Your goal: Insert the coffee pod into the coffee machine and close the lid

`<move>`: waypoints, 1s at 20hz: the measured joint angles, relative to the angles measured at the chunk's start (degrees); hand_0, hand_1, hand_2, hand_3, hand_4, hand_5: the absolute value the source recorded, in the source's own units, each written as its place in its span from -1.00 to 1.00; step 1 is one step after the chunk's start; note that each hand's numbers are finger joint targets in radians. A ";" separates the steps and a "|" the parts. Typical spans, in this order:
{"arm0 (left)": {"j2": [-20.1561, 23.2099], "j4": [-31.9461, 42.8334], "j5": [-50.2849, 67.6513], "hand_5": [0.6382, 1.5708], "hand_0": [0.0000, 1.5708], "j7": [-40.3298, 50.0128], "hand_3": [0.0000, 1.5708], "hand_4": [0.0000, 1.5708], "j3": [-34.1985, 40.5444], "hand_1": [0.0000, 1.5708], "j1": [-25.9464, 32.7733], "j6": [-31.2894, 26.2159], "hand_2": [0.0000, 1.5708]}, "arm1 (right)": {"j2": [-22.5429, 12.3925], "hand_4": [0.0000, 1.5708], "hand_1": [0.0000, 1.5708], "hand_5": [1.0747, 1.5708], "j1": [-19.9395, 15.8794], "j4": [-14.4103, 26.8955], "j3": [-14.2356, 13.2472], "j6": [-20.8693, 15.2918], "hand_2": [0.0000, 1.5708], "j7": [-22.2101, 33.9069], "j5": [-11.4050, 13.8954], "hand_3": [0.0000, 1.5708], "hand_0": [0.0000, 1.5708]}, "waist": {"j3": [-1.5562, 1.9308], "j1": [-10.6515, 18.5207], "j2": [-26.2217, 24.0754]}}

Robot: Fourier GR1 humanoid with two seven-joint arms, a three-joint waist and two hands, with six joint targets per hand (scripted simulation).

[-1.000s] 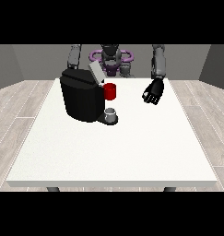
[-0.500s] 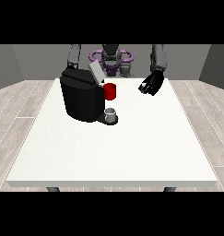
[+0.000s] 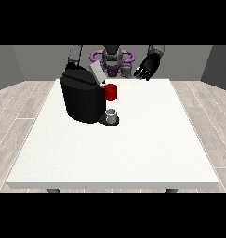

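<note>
A: Nearest the camera, what sits on the table [image 3: 133, 153]?

B: A grey thing [image 3: 112, 114] on the machine [image 3: 84, 97] base, below a red thing at the machine [image 3: 111, 92]. It is not the pod.

A: And the lid [image 3: 97, 73]?

B: Tilted up, open, behind the red thing.

A: Which hand is nearer?

B: The hand at the view's right [image 3: 147, 68], raised at the far edge, fingers curled round the small coffee pod. The lid lies toward the view's left of it. The other hand is hidden behind the machine.

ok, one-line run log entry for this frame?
hand at the view's right: raised over far table edge, holding the coffee pod | coffee machine: lid up | red thing at the machine | pod: in the hand
</note>
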 measured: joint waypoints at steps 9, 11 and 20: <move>-0.30 -0.18 1.42 1.00 0.55 4.31 0.64 -0.35 3.90 0.55 -7.32 -2.66 0.61 | -0.37 -1.00 -1.00 1.00 -1.98 -2.97 -0.30 0.71 -1.00 -0.58 -0.91 -1.00 -1.00 | -0.01 -3.69 2.11; -0.06 0.13 2.32 1.00 0.53 5.78 0.60 -0.37 5.35 0.53 -9.83 -3.70 0.58 | -0.43 -1.00 -1.00 1.00 -3.15 -3.50 -0.63 0.50 -1.00 0.24 -1.10 -1.00 -1.00 | -0.01 -4.33 2.75; 1.94 1.38 3.39 1.00 0.59 10.50 0.59 -0.39 8.89 0.59 -20.17 -5.18 0.65 | -1.82 -1.00 -1.00 1.00 -7.57 -4.18 -2.05 0.30 -1.00 -0.82 -1.36 -1.00 -1.00 | -0.01 -7.55 8.57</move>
